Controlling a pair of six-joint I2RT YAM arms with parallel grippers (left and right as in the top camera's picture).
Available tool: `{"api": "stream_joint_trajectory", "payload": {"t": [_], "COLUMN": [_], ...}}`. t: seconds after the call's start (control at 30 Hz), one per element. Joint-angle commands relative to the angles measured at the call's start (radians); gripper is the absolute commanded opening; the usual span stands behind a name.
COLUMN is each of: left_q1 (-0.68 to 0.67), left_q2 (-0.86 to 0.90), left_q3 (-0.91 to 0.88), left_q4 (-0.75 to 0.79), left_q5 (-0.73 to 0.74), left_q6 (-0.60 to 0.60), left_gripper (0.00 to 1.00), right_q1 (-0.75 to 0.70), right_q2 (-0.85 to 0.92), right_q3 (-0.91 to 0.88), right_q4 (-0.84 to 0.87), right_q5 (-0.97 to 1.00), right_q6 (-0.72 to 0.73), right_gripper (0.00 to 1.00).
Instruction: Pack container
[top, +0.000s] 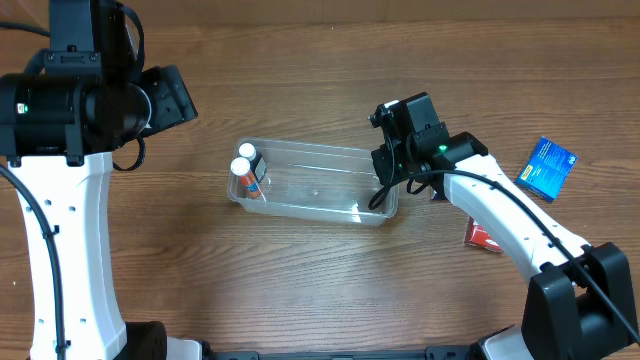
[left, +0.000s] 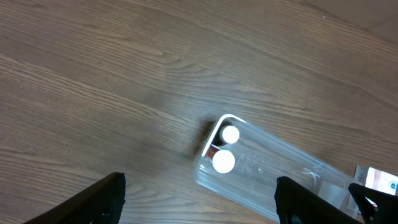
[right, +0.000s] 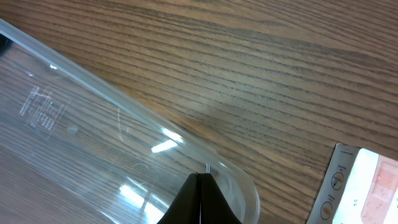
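Observation:
The clear container (top: 312, 150) lies in the middle of the table. Two white-capped bottles (top: 245, 165) stand in its left end. My right gripper (top: 385, 185) is shut on nothing at the container's right end. In the right wrist view the closed fingers (right: 200, 177) meet short of the curved rim of the container (right: 93, 87). My left gripper (left: 199, 186) is open and empty, high above the table at the left. The left wrist view shows the container (left: 280, 158) and the bottles (left: 225, 149) below it.
A blue box (top: 548, 167) lies at the far right. A red box (top: 483, 237) lies next to the right arm. A white and pink box (right: 360, 186) shows at the right edge of the right wrist view. The left arm's body (top: 90, 100) hangs over the left side.

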Motion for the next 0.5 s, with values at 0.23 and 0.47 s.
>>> {"api": "stream_joint_trajectory", "payload": {"t": [0.23,0.47], "left_q1": [0.0,0.0], "left_q2": [-0.002,-0.002], "left_q3": [0.014,0.014], "left_q4": [0.0,0.0], "left_q5": [-0.009,-0.01], "left_q6": [0.028,0.028], "left_gripper": [0.79,0.79], "right_q1": [0.01,0.01], "right_q2": [0.102,0.102], "right_q3": [0.022,0.023], "right_q4": [0.042,0.088], "right_q5": [0.01,0.055], "right_q6": [-0.005,-0.005], "right_gripper": [0.04,0.04]}}
